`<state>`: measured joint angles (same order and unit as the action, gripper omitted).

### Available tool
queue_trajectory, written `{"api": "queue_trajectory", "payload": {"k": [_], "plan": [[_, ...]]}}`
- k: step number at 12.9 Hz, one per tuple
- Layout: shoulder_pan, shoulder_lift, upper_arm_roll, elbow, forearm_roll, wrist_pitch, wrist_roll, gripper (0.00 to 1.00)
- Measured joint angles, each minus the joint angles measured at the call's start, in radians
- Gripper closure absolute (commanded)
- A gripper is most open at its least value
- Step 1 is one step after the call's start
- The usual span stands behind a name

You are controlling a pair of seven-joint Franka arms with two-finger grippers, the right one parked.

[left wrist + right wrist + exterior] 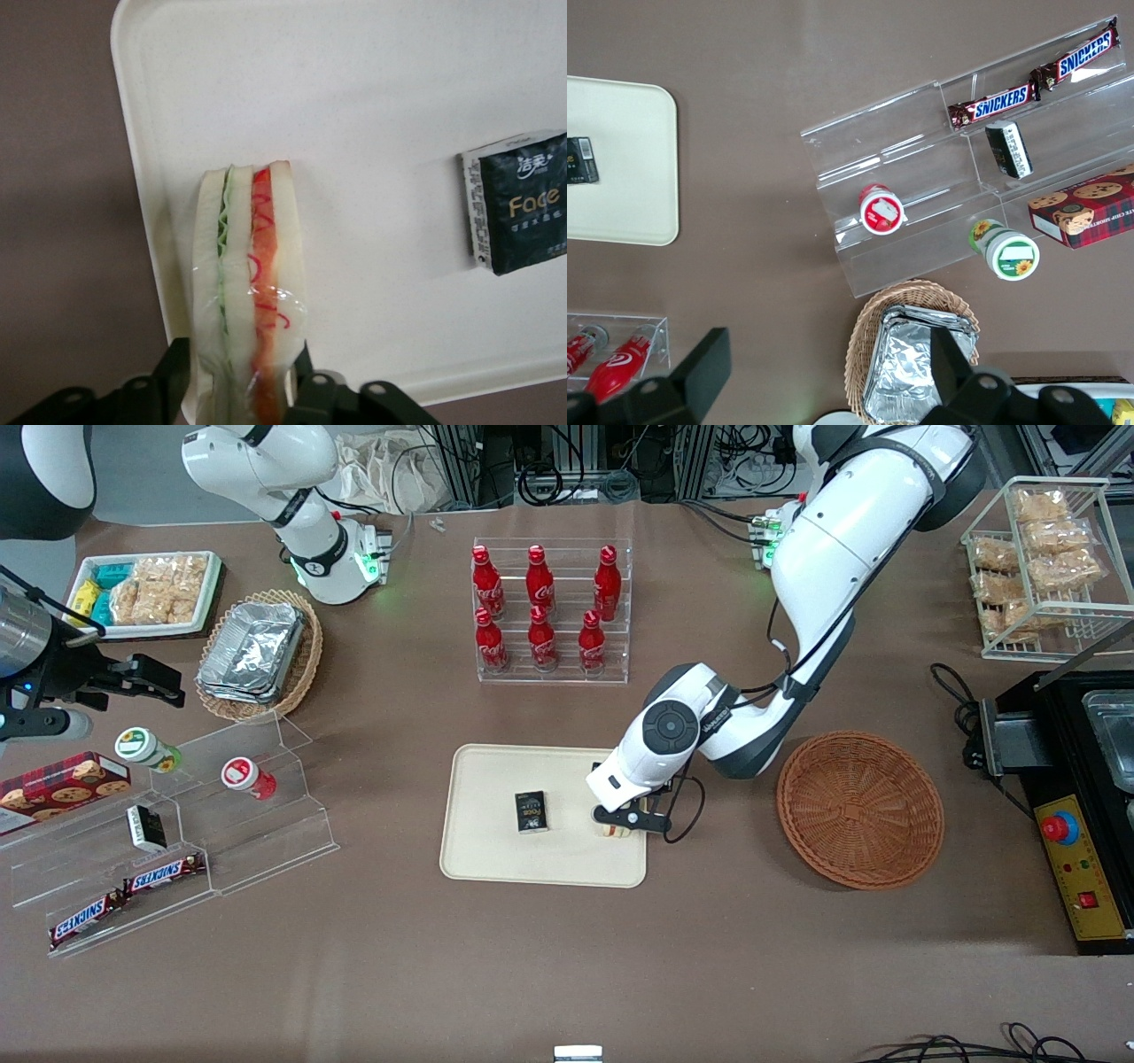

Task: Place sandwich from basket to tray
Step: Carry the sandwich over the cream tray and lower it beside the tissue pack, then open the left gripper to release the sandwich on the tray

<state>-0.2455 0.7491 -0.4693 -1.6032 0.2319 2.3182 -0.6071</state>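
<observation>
a: white-bread sandwich (244, 274) location?
b: over the cream tray (478, 850), at its edge nearest the wicker basket (859, 808). claw (239, 390) is pinching it, low above the tray.

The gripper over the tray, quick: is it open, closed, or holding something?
Left gripper: closed on the sandwich, over the tray's edge nearest the basket.

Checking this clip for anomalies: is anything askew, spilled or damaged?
Nothing stands out. The hand holds the sandwich over the tray at its edge nearest the empty basket; a dark packet lies flat.
</observation>
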Motion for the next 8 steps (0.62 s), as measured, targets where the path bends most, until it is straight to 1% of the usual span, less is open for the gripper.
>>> {"api": "queue_trajectory", "payload": {"k": [2, 4, 6, 8], "plan": [[0.000, -0.002, 0.000, 0.025, 0.000, -0.012, -0.031, 0.02], [0.002, -0.027, -0.001, 0.057, 0.000, -0.093, -0.043, 0.02], [0.018, -0.100, -0.001, 0.077, -0.010, -0.229, -0.039, 0.02], [0.055, -0.208, -0.001, 0.087, -0.055, -0.381, 0.032, 0.01]]}}
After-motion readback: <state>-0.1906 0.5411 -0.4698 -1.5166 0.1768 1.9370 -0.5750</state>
